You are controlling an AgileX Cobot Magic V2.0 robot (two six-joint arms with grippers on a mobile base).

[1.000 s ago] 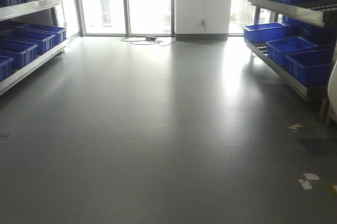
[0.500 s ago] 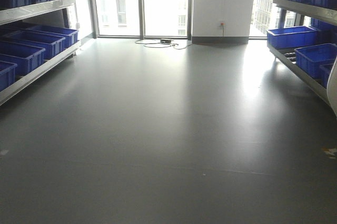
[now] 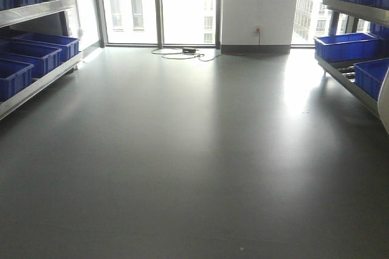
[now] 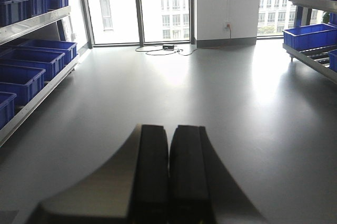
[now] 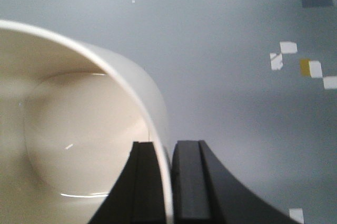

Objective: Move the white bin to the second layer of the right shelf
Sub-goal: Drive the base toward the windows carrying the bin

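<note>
Left shelf (image 3: 36, 79) and right shelf (image 3: 343, 82) have both slid outward toward the frame edges in the front view since half a second ago, and the floor cable (image 3: 182, 53) sits slightly lower.

The right hand (image 5: 170, 148) is clamped on the wall of the white bin (image 5: 79, 113), with one finger inside the rim and the other outside. The one bin spreads from the hand toward 9 and 10 o'clock, with grey floor (image 5: 226, 29) behind it. Its left and lower parts are cut off by the frame. Toward 2 o'clock several white tape scraps (image 5: 288, 48) and one yellow scrap lie on the floor.

The left hand (image 4: 168, 129) is closed, fingers pressed together on nothing. Beyond it at 9 o'clock, four blue crates (image 4: 26, 77) line the left shelf's lower level. At 3 o'clock the right shelf shows two levels, both carrying blue crates and both cut by the frame. A pale curved shape (image 3: 384, 104) at the front view's 3 o'clock edge shows too little to identify.
</note>
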